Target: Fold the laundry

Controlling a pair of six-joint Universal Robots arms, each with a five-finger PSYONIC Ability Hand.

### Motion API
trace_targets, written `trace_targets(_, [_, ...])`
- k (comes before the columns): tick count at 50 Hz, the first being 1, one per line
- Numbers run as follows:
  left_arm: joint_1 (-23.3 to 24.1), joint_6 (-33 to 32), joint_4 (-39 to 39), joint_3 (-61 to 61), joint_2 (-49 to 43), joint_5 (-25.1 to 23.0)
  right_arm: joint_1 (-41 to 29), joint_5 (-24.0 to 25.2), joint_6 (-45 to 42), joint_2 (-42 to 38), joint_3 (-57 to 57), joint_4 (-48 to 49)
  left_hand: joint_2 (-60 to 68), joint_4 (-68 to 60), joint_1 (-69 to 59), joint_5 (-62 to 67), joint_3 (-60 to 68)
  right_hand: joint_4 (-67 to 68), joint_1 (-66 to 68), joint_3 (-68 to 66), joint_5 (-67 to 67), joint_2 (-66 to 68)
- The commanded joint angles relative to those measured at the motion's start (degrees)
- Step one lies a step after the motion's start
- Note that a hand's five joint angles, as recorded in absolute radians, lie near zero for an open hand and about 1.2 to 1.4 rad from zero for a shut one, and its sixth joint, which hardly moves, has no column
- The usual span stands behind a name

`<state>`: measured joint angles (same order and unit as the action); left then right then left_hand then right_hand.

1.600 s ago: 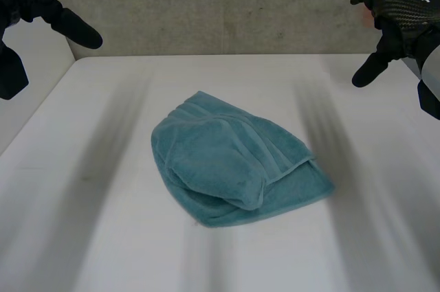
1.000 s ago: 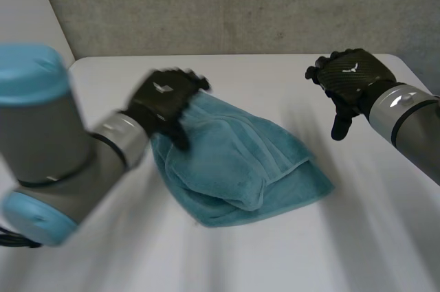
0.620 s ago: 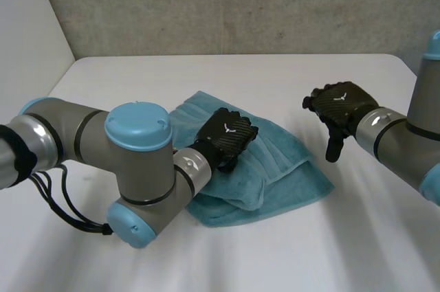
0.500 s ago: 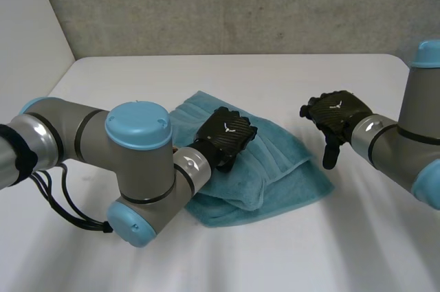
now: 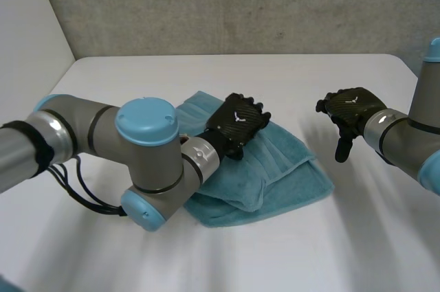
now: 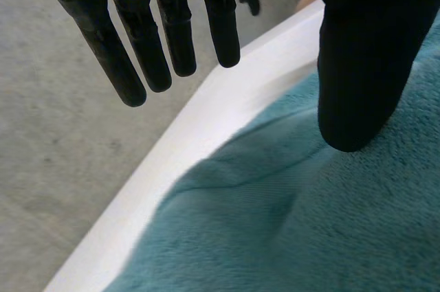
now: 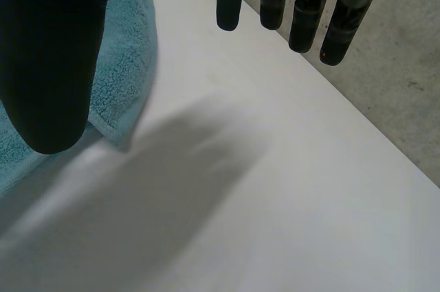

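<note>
A teal towel (image 5: pixel 282 168) lies crumpled and loosely folded in the middle of the white table (image 5: pixel 323 251). My left hand (image 5: pixel 238 123) hovers over the towel's far edge, its arm reaching across the near left part of the cloth. Seen from the left wrist, that hand (image 6: pixel 364 58) is open, with straight fingers past the towel's (image 6: pixel 289 223) edge and the thumb above the pile. My right hand (image 5: pixel 350 109) hangs open over bare table, to the right of the towel. In the right wrist view its thumb (image 7: pixel 55 65) is beside the towel's (image 7: pixel 127 72) right corner.
A grey concrete wall (image 5: pixel 240 10) rises behind the table's far edge. White table surface (image 7: pixel 275 203) spreads under my right hand and along the front. The table's left edge (image 5: pixel 58 79) runs beside a pale side wall.
My left hand has shifted a little towards the towel's far right and its fingers have straightened from a curl. My right hand has drawn back to the right, away from the towel.
</note>
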<state>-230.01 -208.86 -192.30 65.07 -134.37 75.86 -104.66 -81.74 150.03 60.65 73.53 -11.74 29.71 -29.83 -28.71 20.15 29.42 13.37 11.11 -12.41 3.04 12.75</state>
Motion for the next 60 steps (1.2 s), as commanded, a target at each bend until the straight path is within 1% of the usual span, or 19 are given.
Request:
trace_targets(1, [0.0, -1.3, 3.8, -4.0, -4.8, -2.7, 0.2, 0.0, 0.0, -0.1, 0.0, 0.0, 5.6, -5.5, -6.6, 5.1, 5.9, -3.4, -1.1, 2.4, -3.0, -2.8])
trace_targets(9, [0.0, -4.9, 4.7, -5.1, -6.9, -3.5, 0.1, 0.1, 0.0, -0.3, 0.1, -0.1, 4.7, -4.6, -5.7, 4.3, 5.0, -3.4, -1.1, 2.4, -3.0, -2.8])
trace_targets(14, [0.0, -5.2, 4.7, -5.5, -7.8, -3.5, 0.0, 0.1, 0.0, -0.3, 0.2, 0.0, 5.7, -5.6, -6.7, 5.3, 6.0, -3.4, -1.1, 2.4, -3.0, -2.8])
trace_targets(15, [0.0, -5.2, 4.7, -5.7, -7.9, -3.6, 0.0, 0.1, -0.1, -0.3, 0.3, 0.0, 11.6, -11.4, -12.6, 11.1, 11.9, -3.4, -1.1, 2.4, -3.0, -2.8])
trace_targets(16, [0.0, -5.2, 4.7, -5.7, -7.9, -3.6, 0.0, 0.1, -0.1, -0.3, 0.3, 0.0, 11.6, -11.5, -12.6, 11.2, 11.9, -3.4, -1.1, 2.4, -3.0, -2.8])
trace_targets(17, [0.0, -5.2, 4.7, -5.7, -8.0, -3.5, -0.1, 0.1, -0.1, -0.3, 0.3, 0.0, 24.1, -24.0, -25.1, 23.7, 24.4, -3.4, -1.1, 2.4, -3.0, -2.8])
trace_targets(18, [0.0, -5.2, 4.7, -5.7, -8.0, -3.5, -0.1, 0.1, -0.1, -0.3, 0.3, 0.0, 24.2, -24.1, -25.2, 23.8, 24.5, -3.4, -1.1, 2.4, -3.0, -2.8])
trace_targets(20, [0.0, -5.2, 4.3, -5.7, -8.1, -3.1, 0.0, 0.1, 0.0, -0.9, 0.3, 0.0, 49.3, -49.2, -50.3, 48.9, 49.6, -3.4, -1.1, 2.4, -3.0, -2.8])
trace_targets(26, [0.0, -5.2, 2.0, -4.9, -6.4, -2.0, -0.2, 0.0, -0.1, -1.3, 0.4, 0.0, 50.3, -50.2, -51.3, 49.9, 50.6, -3.4, -1.1, 2.4, -3.0, -2.8])
trace_targets(31, [0.0, -4.5, -7.7, -1.7, 0.8, 4.6, -0.4, 0.1, 0.0, -1.3, 0.5, 0.0, 50.3, -50.2, -51.3, 49.9, 50.6, -3.4, -1.1, 2.4, -3.0, -2.8])
trace_targets(34, [-0.1, -4.5, -10.1, -0.6, 2.8, 6.1, -0.4, 0.1, 0.1, -1.3, 0.5, 0.0, 50.3, -50.2, -51.3, 49.9, 50.6, -3.4, -1.1, 2.4, -3.0, -2.8])
trace_targets(36, [-0.7, -4.5, -13.3, 1.5, 6.6, 8.6, -0.4, 0.1, 0.2, -1.3, 0.5, 0.0, 50.3, -50.2, -51.3, 49.9, 50.6, -3.4, -1.1, 2.4, -3.0, -2.8])
trace_targets(40, [-1.6, -4.4, -13.4, 4.1, 9.9, 10.2, -0.2, 0.2, 1.8, -1.2, 0.4, 0.2, 50.3, -50.2, -51.3, 49.9, 50.6, -3.4, -1.1, 2.4, -3.0, -2.8])
trace_targets(43, [-3.2, -4.3, -12.6, 7.9, 13.6, 10.7, -0.4, 0.4, 6.2, -1.1, 0.0, 0.1, 50.3, -50.2, -51.3, 49.9, 50.6, -3.4, -1.1, 2.4, -3.0, -2.8])
trace_targets(45, [-3.8, -4.0, -12.1, 10.1, 15.4, 10.8, -0.6, 1.0, 11.5, -1.1, -0.5, -0.2, 50.3, -50.2, -51.3, 49.9, 50.6, -3.4, -1.1, 2.4, -3.0, -2.8])
trace_targets(51, [-5.6, -0.6, -11.2, 16.8, 20.5, 11.7, -1.0, 1.5, 18.5, -1.1, -1.1, -0.2, 50.3, -50.2, -51.3, 49.9, 50.6, -3.4, -1.1, 2.4, -3.0, -2.8])
trace_targets(56, [-8.3, 2.7, -9.9, 20.4, 24.3, 15.8, -2.0, 4.0, 22.4, -1.1, -1.5, -0.1, 50.3, -50.2, -51.3, 49.9, 50.6, -3.4, -1.1, 2.4, -3.0, -2.8])
trace_targets(58, [-10.4, 4.0, -9.0, 22.4, 27.4, 18.6, -4.7, 6.6, 23.8, -2.4, -2.9, -0.2, 50.3, -50.2, -51.3, 49.9, 50.6, -3.4, -1.1, 2.4, -3.0, -2.8])
trace_targets(60, [-11.1, 4.2, -8.5, 23.3, 29.0, 19.5, -6.4, 7.9, 24.3, -3.9, -3.9, -0.4, 50.3, -50.2, -51.3, 49.9, 50.6, -3.4, -1.1, 2.4, -3.0, -2.8])
